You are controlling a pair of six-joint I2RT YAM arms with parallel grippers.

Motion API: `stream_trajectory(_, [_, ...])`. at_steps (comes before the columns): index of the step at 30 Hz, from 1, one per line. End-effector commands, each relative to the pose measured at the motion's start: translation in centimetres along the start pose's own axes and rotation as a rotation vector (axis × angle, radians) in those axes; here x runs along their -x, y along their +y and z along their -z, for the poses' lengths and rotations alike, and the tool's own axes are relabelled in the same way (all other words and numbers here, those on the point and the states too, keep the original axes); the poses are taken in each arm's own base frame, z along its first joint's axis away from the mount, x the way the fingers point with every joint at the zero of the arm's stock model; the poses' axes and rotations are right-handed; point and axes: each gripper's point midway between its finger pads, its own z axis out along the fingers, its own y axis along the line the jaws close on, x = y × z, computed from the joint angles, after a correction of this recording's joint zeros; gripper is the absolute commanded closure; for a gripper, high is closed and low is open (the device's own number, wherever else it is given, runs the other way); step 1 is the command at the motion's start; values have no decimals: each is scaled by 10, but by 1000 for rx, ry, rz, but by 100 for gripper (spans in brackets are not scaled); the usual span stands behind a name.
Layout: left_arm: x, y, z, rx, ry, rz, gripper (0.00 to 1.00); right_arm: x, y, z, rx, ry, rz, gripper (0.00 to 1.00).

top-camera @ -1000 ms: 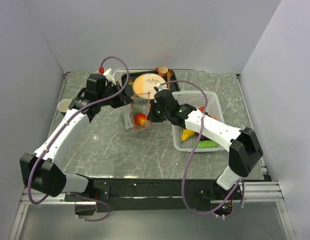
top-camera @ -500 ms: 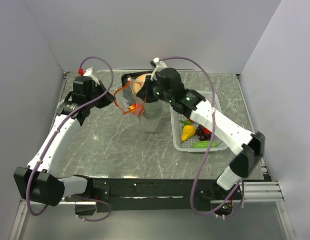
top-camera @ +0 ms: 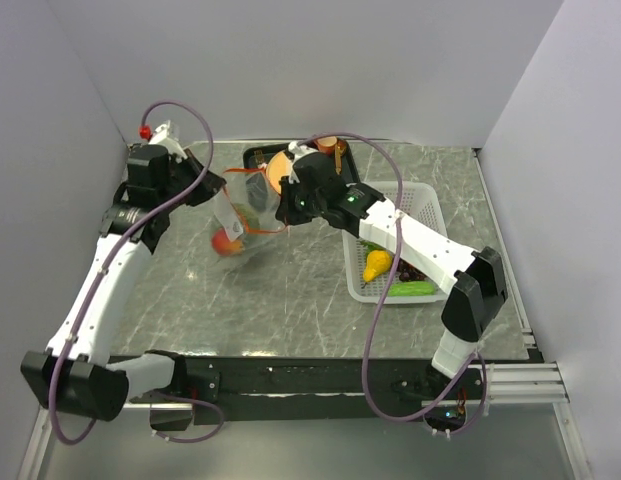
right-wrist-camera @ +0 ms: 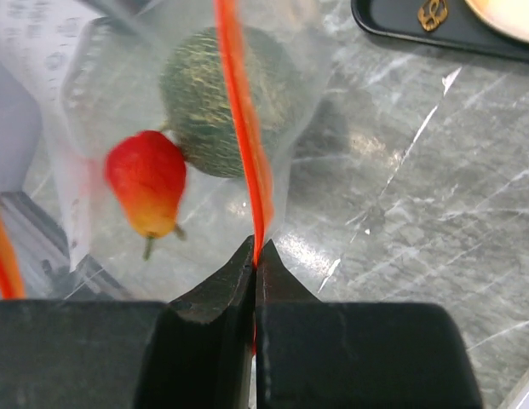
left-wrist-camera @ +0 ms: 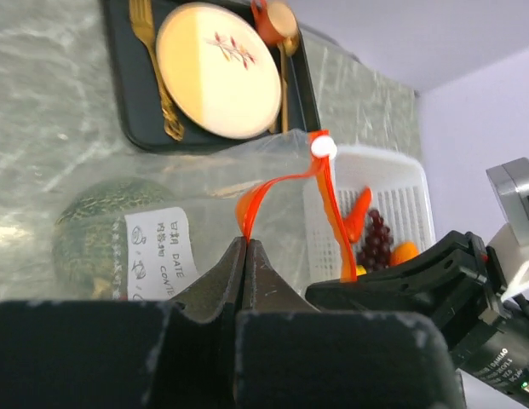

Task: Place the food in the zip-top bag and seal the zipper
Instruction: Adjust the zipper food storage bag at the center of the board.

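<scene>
The clear zip-top bag (top-camera: 242,215) hangs above the table's left-centre, held between both arms. My left gripper (top-camera: 212,190) (left-wrist-camera: 244,241) is shut on the orange-red zipper (left-wrist-camera: 330,204) at one end of the mouth. My right gripper (top-camera: 282,213) (right-wrist-camera: 255,245) is shut on the zipper (right-wrist-camera: 238,111) at the other end. Inside the bag are a round green melon (right-wrist-camera: 226,98) (left-wrist-camera: 98,230) and a red-yellow fruit (right-wrist-camera: 149,183) (top-camera: 226,240). More food lies in the white basket (top-camera: 422,205): a yellow pear (top-camera: 377,265), dark grapes (left-wrist-camera: 376,239) and a green cucumber (top-camera: 415,288).
A black tray (left-wrist-camera: 136,128) at the back holds a cream plate (left-wrist-camera: 217,68), gold cutlery (left-wrist-camera: 153,68) and an orange cup (top-camera: 328,145). The basket stands to the right of the bag. Grey walls enclose the table on three sides.
Both grippers have carried the bag up and to the left, off the table. The bag has swung and the red-yellow fruit has slid lower inside it.
</scene>
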Motion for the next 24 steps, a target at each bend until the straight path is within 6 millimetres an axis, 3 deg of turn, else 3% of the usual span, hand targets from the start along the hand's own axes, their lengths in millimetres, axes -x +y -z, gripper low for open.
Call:
stream_trajectory(1, [-15,-10,-13,-87,97,2,99,7,5,3,38,-43,-21,94])
stream_trajectory(4, [3,-19,4,-129,-30,-6,99,2,0,-4,22,-27,-16,94])
stream_trajectory(6, [6,-8,2,-72,-60,-5,99,-9,-5,-9,2,8,-13,94])
stream_trajectory(7, [5,1,1,-20,-8,-20,99,-5,-17,-13,-71,-4,-34,96])
stream_trajectory(8, [0,7,-2,22,48,-6,99,-7,-25,-9,-132,-14,-51,97])
stream_trajectory(9, [-2,5,-6,10,69,-9,99,5,-19,-5,-101,-85,-53,97])
stream_trajectory(10, [-13,2,-5,-30,95,-9,99,-7,-22,8,-68,-106,-68,95])
stream_trajectory(11, [-2,-9,-5,-98,32,-17,99,-6,-19,12,-22,-142,-79,93])
stream_trajectory(12, [-4,-15,-1,-137,22,-15,99,-3,-17,13,14,-170,-88,91])
stream_trajectory(15, [-29,-8,-15,-138,145,8,99,-21,-49,4,-124,-40,-122,81])
stream_trajectory(17, [-39,-12,-19,-179,190,20,99,-21,-54,8,-153,-47,-122,65])
stream_trajectory(19, [-46,-10,-23,-188,207,33,99,-14,-44,24,-83,-115,-123,48])
stream_trajectory(24, [-49,-9,-24,-196,205,44,99,14,-20,56,31,-246,-137,43])
